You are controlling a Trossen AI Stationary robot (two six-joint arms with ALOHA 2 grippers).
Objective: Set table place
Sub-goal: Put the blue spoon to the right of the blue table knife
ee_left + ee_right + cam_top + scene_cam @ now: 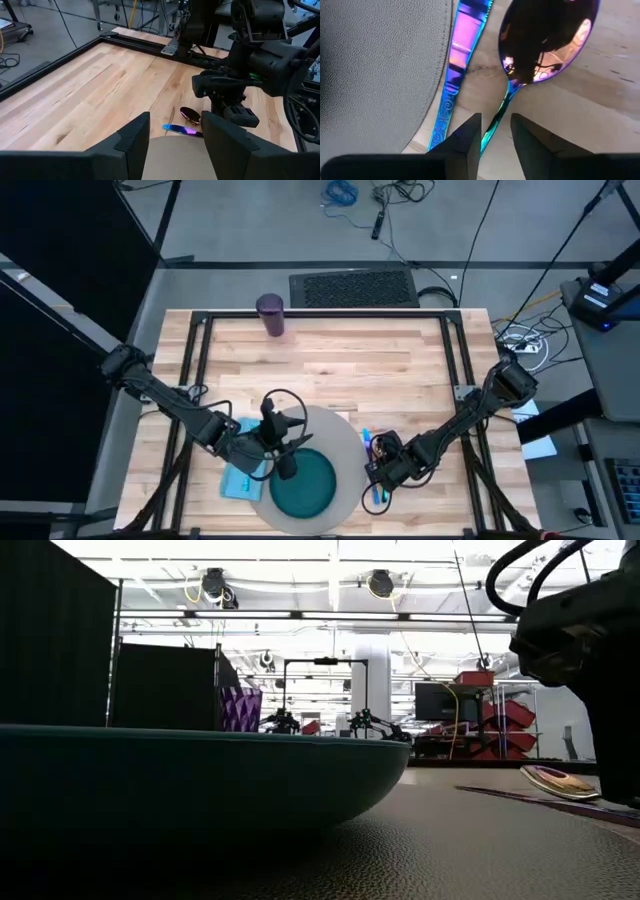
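A round grey mat (335,445) lies at the table's near edge with a teal plate (305,485) on it. A light blue napkin (238,478) lies left of the plate. A blue knife (457,65) and a pink-bowled spoon (545,40) lie on the wood just right of the mat. A purple cup (270,315) stands at the far edge. My left gripper (283,452) hovers open over the plate's far rim. My right gripper (495,135) is low over the spoon, slightly open, with one finger on either side of the spoon's thin handle (496,117).
The black frame (320,315) runs round the tabletop (350,370), whose far half is bare wood apart from the cup. Cables and a black keyboard lie on the floor beyond the far edge. A cart (610,300) stands to the right of the table.
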